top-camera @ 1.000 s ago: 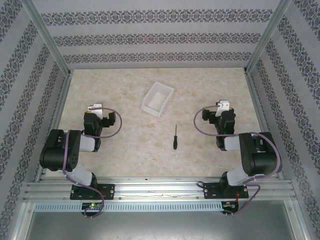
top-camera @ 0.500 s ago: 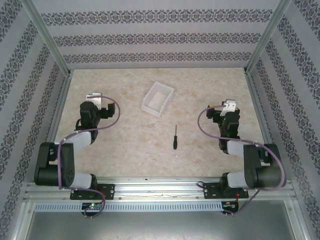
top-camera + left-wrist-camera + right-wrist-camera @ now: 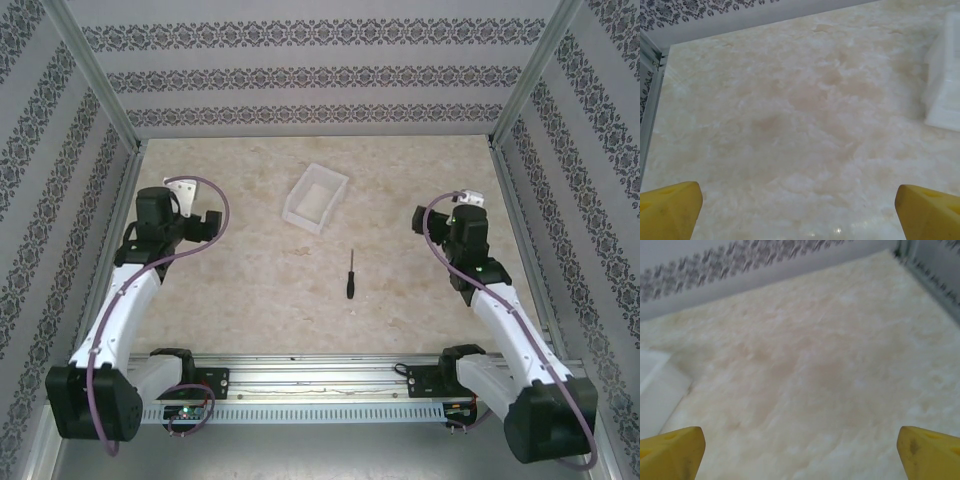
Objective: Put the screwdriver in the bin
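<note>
Screwdriver (image 3: 350, 275) flat on marbled beige table (image 3: 250, 290), between both grippers, apart from each.
Slim black handle, thin dark shaft; translucent white low-walled bin (image 3: 315, 199) ahead-right of left gripper (image 3: 800, 205), ahead-left of right gripper (image 3: 800, 447); yellow fingers (image 3: 670, 210) of each spread wide, gripping nothing.

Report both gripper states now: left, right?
Left gripper: open, holding nothing.
Right gripper: open, holding nothing.

Black screwdriver (image 3: 350, 277) near white bin (image 3: 315, 199)
</note>
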